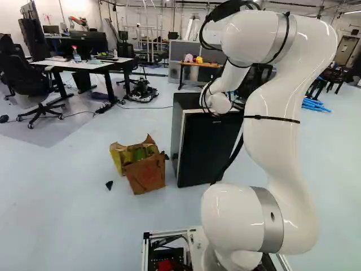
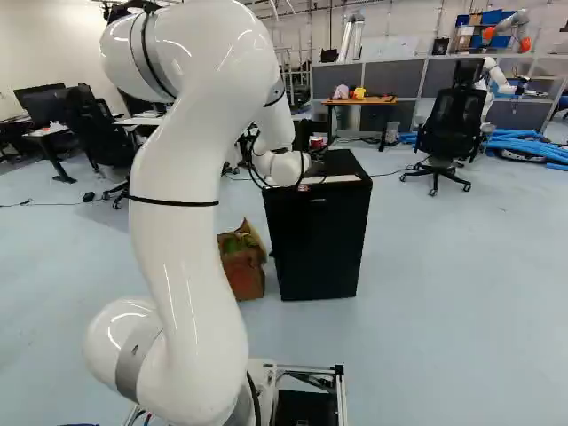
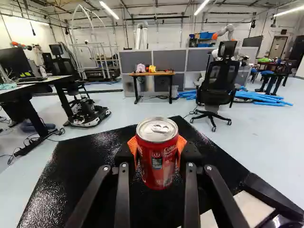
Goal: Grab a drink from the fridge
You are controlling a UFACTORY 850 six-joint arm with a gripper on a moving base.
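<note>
1. White, smooth-shelled robot arm [image 1: 282,113]: rises from the joint at the foot of both base views and reaches out to the refrigerator.
2. Black, box-shaped refrigerator [image 2: 319,240]: upright on the pale blue floor [image 2: 461,293]; a pale strip crosses its black top.
3. Black office chair [image 3: 219,80] on a wheeled base: stands on the floor beyond the refrigerator.
4. Small wooden-topped table [image 3: 152,73] with dark legs: by the grey partition panels [image 3: 170,60], well apart from the refrigerator.
5. Brown paper bag [image 1: 148,174], crumpled, with yellow and green showing at its mouth: on the floor near the refrigerator, on its left side in the left base view.
6. Black two-finger gripper [image 2: 316,147] with orange pads: the wrist view shows the gripper [image 3: 157,151] closed on the can, one pad against each side.
7. Red metal drink can [image 3: 157,164] with a silver lid: upright between the pads, over the refrigerator's top. Whether its base touches that top cannot be told.
8. Small black scrap [image 1: 109,184]: on the floor near the bag.
</note>
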